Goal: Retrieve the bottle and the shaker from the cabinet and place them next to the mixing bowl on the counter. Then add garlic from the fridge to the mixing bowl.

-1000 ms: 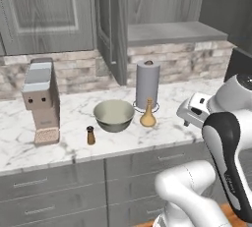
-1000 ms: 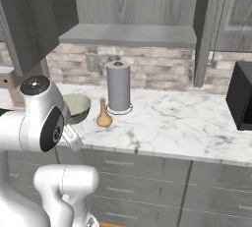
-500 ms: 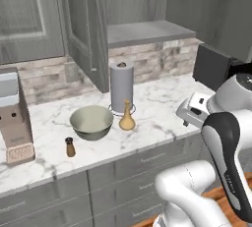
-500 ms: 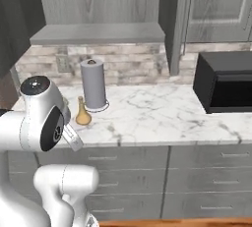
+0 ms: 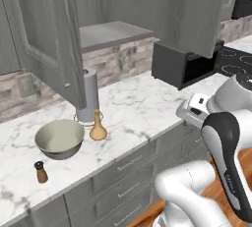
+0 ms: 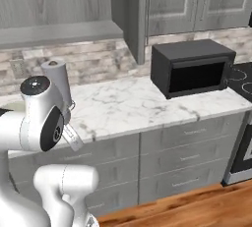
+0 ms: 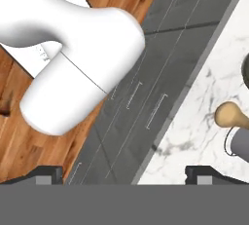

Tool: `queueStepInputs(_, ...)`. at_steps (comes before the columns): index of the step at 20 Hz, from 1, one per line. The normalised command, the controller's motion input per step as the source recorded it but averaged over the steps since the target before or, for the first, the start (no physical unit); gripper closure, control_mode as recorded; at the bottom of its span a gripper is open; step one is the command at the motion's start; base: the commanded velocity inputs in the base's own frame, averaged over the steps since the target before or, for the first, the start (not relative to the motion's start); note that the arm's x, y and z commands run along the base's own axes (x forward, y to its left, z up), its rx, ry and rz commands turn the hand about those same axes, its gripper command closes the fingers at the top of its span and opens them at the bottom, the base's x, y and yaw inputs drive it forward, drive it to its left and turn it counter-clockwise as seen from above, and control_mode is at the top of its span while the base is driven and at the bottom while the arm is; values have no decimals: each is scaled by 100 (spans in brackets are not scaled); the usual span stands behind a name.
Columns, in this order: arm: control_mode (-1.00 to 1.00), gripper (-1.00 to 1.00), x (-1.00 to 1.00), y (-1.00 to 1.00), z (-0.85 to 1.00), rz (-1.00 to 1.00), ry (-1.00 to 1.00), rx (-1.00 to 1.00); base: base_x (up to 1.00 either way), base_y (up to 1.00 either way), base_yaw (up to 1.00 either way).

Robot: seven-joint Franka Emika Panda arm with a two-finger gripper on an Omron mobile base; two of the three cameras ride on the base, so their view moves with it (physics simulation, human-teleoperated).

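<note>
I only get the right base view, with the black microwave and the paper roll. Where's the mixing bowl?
Observer: The mixing bowl sits on the counter, left of the paper roll.
Operator: Are the bottle and shaker out already?
Observer: Yes. The tan bottle stands beside the bowl, and the small brown shaker stands nearer the counter's front edge.
Operator: Is the tool holding anything?
Observer: No. The tool is open and empty, facing the drawers.
</note>
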Motion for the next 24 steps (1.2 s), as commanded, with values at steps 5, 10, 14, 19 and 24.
queueStepInputs(5,100,-100,0,0,0,0,0,0,-6,0,-44)
queueStepInputs(10,100,-100,0,0,0,0,0,0,0,-3,-41)
queueStepInputs(14,100,-100,0,0,0,0,0,0,0,-2,-40)
queueStepInputs(19,100,-100,0,0,0,0,0,0,0,-4,-39)
queueStepInputs(24,100,-100,0,0,0,0,0,0,0,-20,-33)
